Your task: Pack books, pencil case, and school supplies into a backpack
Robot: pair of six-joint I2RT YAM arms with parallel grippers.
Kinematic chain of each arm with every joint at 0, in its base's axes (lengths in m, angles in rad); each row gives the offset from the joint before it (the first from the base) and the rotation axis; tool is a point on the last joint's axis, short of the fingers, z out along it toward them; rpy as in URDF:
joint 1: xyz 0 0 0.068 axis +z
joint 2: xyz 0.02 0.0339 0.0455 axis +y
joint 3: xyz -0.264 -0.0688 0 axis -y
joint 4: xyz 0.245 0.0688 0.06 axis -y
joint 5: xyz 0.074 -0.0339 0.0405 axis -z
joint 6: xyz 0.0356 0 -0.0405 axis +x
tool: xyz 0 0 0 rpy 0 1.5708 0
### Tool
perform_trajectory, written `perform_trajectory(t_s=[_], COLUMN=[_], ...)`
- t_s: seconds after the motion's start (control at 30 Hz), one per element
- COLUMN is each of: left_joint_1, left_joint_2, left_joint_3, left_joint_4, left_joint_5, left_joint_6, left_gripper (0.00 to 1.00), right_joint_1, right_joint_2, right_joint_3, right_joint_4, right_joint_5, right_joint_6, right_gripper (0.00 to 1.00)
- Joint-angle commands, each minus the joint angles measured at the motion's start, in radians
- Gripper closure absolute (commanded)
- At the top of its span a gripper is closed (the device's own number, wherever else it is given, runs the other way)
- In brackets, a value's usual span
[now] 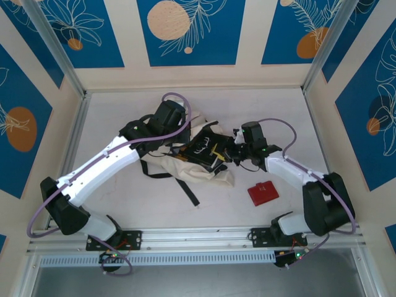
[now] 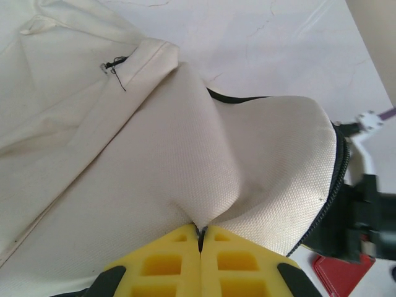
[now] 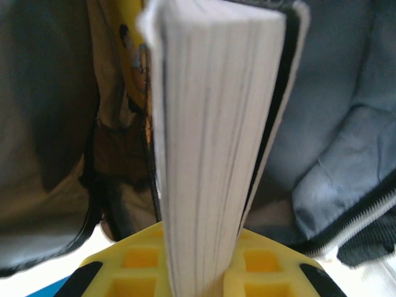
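left hand point(image 2: 199, 238) pinching backpack point(image 2: 185, 154) fabric may slip; the mouth sags, snagging the book point(image 3: 210, 124) the right hand point(image 3: 198, 272) grasps.

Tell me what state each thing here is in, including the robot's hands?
Cream-white fabric backpack: unzipped, fabric pinched up.
Black-covered book: gripped edge-on, entering the backpack.
Yellow cartoon book: inside the backpack.
Flat red item: lying loose on table.
Left hand: shut on backpack.
Right hand: shut on book.
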Motion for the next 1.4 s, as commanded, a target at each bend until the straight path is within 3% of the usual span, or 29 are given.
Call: perform_trajectory(t_s=[0.0,0.2,0.53,0.67,0.73,0.93,1.03,1.2,1.27,1.37], left_joint_1=[0.002,0.013,0.045,0.058,0.064,0.084,0.088,0.090,0.090,0.090], left_joint_2=[-0.010,0.018,0.032,0.046,0.048,0.053,0.065,0.109,0.137,0.168], left_joint_3=[0.015,0.018,0.007,0.006,0.000,-0.032,-0.042,-0.054,-0.049,-0.029], left_joint_4=[0.092,0.087,0.106,0.103,0.102,0.123,0.131,0.152,0.162,0.158], left_joint_5=[0.061,0.064,0.098,0.115,0.123,0.176,0.210,0.283,0.318,0.351], left_joint_6=[0.009,-0.004,-0.043,-0.052,-0.055,-0.075,-0.081,-0.098,-0.110,-0.112], left_gripper=[1.00,1.00,1.00,1.00,1.00,1.00,1.00,0.99,0.91,0.59], right_joint_1=[0.014,0.073,0.143,0.145,0.145,0.122,0.097,0.063,0.057,0.039], right_joint_2=[0.084,0.272,0.469,0.514,0.513,0.387,0.267,0.053,-0.017,-0.095], right_joint_3=[0.055,0.200,0.305,0.385,0.382,0.216,0.098,-0.021,-0.036,-0.035], right_joint_4=[0.144,0.150,0.323,0.253,0.253,0.233,0.183,-0.048,-0.182,-0.368], right_joint_5=[0.016,0.039,0.074,0.055,0.036,0.047,0.070,0.179,0.263,0.377], right_joint_6=[0.042,0.016,0.075,0.075,0.070,0.062,0.042,-0.021,-0.036,-0.046], right_gripper=[1.00,1.00,1.00,1.00,0.90,0.48,0.40,0.38,0.38,0.38])
